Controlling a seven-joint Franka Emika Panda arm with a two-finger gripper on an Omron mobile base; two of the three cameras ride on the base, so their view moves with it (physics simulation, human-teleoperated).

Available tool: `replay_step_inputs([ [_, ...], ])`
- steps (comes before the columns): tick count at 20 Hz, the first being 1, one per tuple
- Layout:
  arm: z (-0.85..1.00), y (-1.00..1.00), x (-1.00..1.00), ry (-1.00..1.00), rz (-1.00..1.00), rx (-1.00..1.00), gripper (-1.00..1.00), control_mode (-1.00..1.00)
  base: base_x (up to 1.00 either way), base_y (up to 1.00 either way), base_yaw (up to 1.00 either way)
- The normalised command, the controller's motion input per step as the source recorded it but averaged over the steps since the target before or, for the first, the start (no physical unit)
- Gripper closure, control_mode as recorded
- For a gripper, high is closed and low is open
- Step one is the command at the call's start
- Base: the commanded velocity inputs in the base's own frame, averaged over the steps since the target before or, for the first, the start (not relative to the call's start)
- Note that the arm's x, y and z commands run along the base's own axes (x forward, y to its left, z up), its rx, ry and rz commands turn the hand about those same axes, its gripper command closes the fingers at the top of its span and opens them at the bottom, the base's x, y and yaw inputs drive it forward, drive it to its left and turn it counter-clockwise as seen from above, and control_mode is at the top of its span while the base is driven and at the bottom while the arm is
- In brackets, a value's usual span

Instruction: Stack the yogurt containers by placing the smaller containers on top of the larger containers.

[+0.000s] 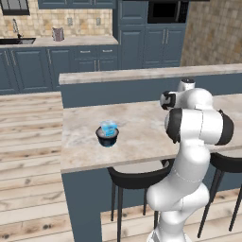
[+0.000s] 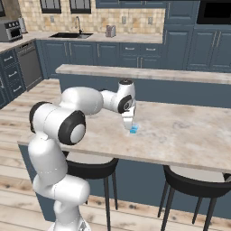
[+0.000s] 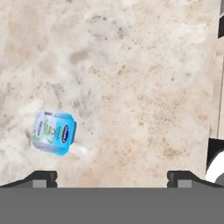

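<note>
My gripper (image 3: 112,177) hangs above the marble counter (image 3: 144,87), pointing down at it. In the hand view the two fingertips (image 3: 43,177) stand far apart at the lower edge with nothing between them: jaws open, holding nothing.

Small light-blue cup (image 3: 54,132): it lies on the counter just ahead of my left fingertip and slightly inside it, not between the fingers. From above it reads as a rounded rectangle. Its long axis runs across the view, tilted a little, so the end nearer the middle of the view sits lower. The printed top faces up at the camera, with a dark blue oval mark toward that end and green marks in the middle. The print is too small to read. In the right base view the same cup (image 2: 133,130) is a small blue spot on the counter directly beneath my hand (image 2: 128,118), partly masked by it; I cannot tell there whether they touch.

Dark tub (image 1: 107,137): well off to my left on the same counter, upright, with the second light-blue cup (image 1: 108,127) sitting on top of it. That cup's edges are blurred; its orientation is unclear.

In the left base view my own arm (image 1: 198,124) covers my hand.
</note>
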Motion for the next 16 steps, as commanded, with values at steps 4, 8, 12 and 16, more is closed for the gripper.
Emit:
replay_step_inputs([
  [4,-0.11,-0.06,0.22,0.09,0.00,0.00,-1.00,-1.00,0.00,0.00,0.00],
  [8,-0.11,-0.09,0.20,0.06,0.00,0.00,-1.00,-1.00,0.00,0.00,0.00],
  [12,-0.11,-0.09,0.20,0.07,0.00,0.00,-1.00,-1.00,0.00,0.00,0.00],
  [16,-0.12,-0.04,0.15,0.07,0.00,0.00,-1.00,-1.00,0.00,0.00,0.00],
])
